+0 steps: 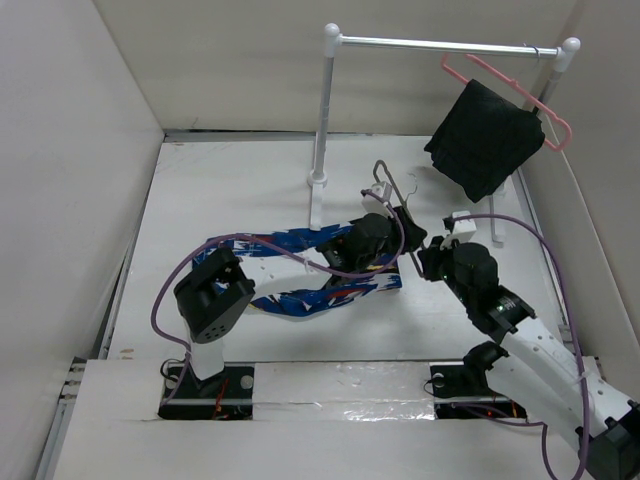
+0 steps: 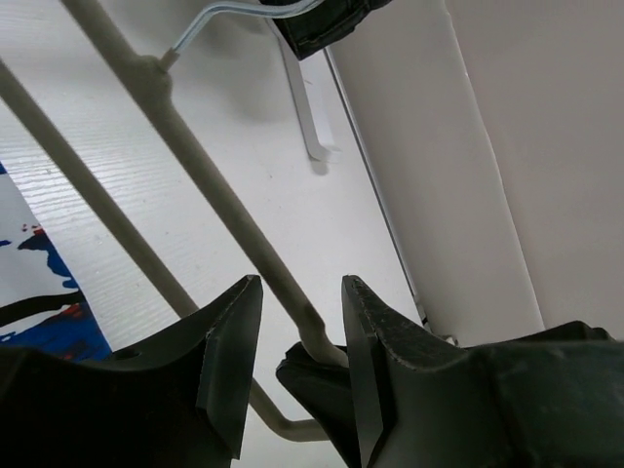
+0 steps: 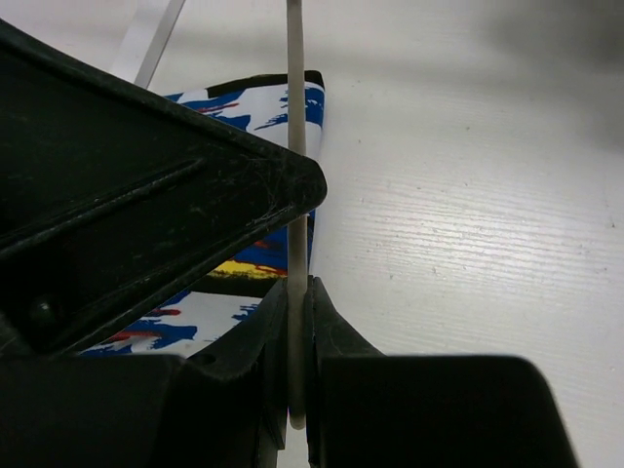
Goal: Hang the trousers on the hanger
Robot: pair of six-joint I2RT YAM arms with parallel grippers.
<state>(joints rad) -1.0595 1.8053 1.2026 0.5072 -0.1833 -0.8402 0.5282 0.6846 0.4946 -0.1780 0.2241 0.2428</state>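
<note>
In the middle of the top view, the right gripper (image 3: 295, 327) is clamping onto the thin wire of the hanger (image 3: 294, 146). The left gripper (image 2: 300, 302) is holding its jaws apart around another stretch of that wire. The trousers (image 1: 330, 293) are lying on the table (image 1: 230, 190) at centre frame, just beside the hanger. At upper right, a black cloth (image 1: 485, 140) is hanging on a pink hanger (image 1: 555, 125) from the rack (image 1: 440, 43).

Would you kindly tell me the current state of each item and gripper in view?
wire hanger: off the rail, pinched by the right gripper.
right gripper: shut on the wire hanger.
left gripper: open, jaws straddling a wire of the wire hanger.
trousers: lying on the table, not yet on the wire hanger.
pink hanger: hooked on the rail.
black cloth: hanging from the pink hanger.
</note>
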